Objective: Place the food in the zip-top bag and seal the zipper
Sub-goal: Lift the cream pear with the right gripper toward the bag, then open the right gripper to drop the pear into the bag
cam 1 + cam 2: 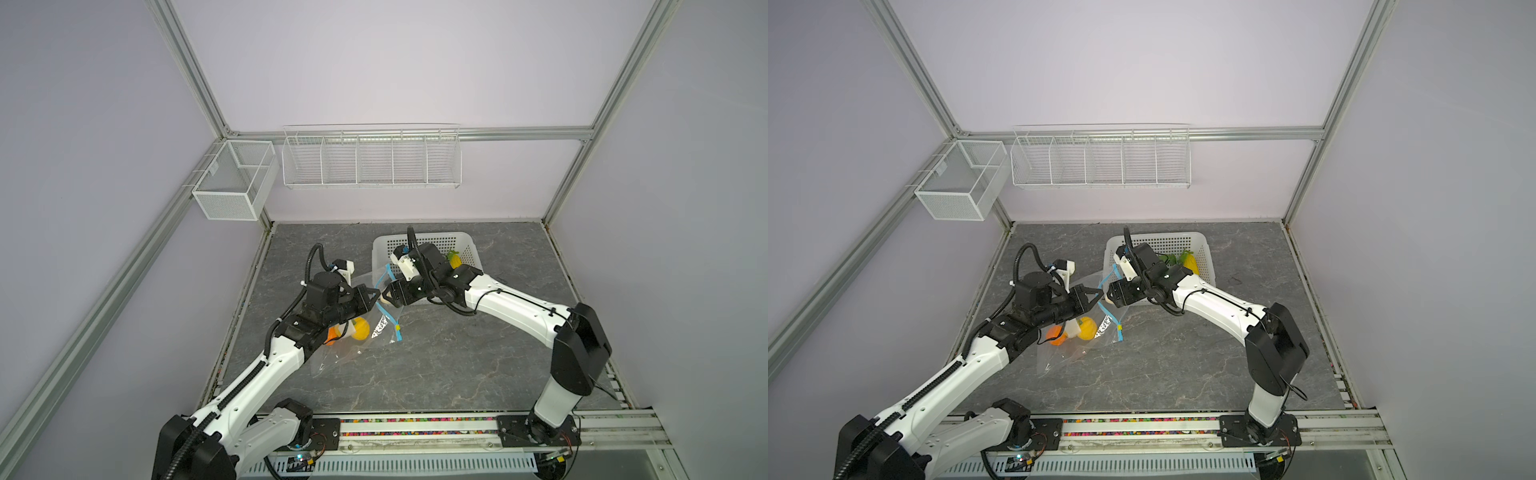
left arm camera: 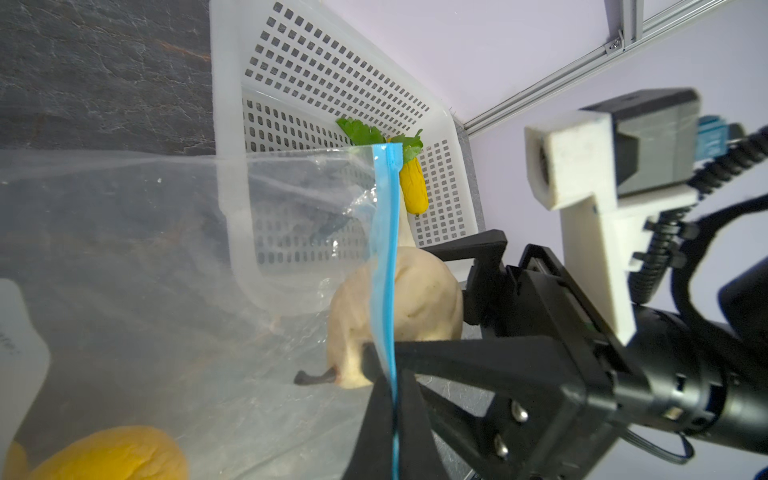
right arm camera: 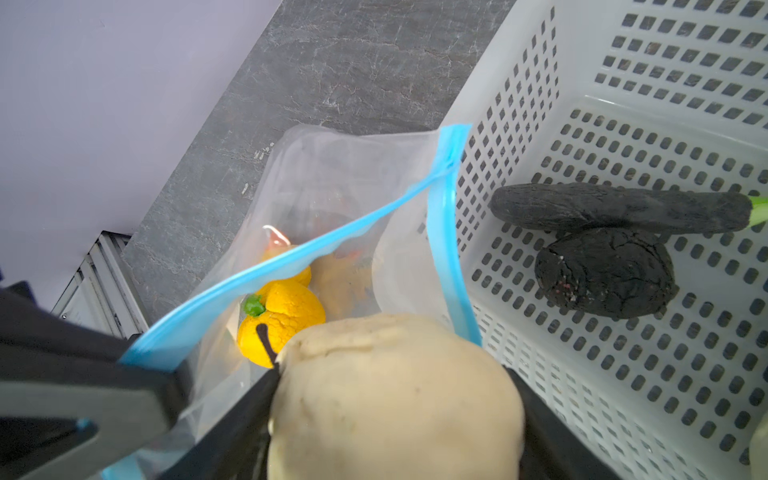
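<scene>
Zip-top bag [image 1: 345, 355] lies on the grey table [image 1: 457, 357] beside the white basket [image 1: 440, 240], with its mouth raised. Left gripper [image 2: 392, 415] is clamped on the blue zipper [image 3: 291, 257], holding that edge up. Right gripper [image 2: 411, 303] grips a beige fruit [image 3: 395, 399] at the open mouth. A yellow fruit [image 1: 360, 329] and an orange one [image 1: 332, 335] sit inside the bag; black pieces [image 3: 602, 274] rest in the basket.

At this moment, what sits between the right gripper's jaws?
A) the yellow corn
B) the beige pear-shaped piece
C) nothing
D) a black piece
B: in the right wrist view the right gripper clamps the beige pear-shaped piece at the mouth of the zip-top bag, while the black pieces lie in the basket.
</scene>
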Tool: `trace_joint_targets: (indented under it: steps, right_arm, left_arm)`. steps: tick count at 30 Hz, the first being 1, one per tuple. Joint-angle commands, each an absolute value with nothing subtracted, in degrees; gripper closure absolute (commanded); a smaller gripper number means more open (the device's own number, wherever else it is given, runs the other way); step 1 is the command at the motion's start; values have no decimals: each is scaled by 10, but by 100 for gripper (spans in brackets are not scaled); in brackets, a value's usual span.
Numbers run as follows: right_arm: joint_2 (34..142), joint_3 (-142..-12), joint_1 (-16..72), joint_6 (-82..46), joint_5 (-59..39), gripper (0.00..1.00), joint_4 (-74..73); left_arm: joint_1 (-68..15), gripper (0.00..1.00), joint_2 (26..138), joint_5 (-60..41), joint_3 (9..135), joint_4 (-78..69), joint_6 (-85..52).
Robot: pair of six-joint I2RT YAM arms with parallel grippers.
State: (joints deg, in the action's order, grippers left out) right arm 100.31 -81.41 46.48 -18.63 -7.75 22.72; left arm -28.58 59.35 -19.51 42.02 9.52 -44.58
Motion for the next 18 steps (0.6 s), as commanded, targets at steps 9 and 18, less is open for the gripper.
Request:
trace_joint_targets:
  steps: [9, 18]
  right_arm:
    - [1020, -832, 473, -192, -76, 17, 241]
    - [1023, -846, 472, -187, -72, 10, 249]
  left_arm:
    - [-289, 100, 587, -197, 426, 78, -449]
    - [-289, 100, 591, -200, 430, 82, -446]
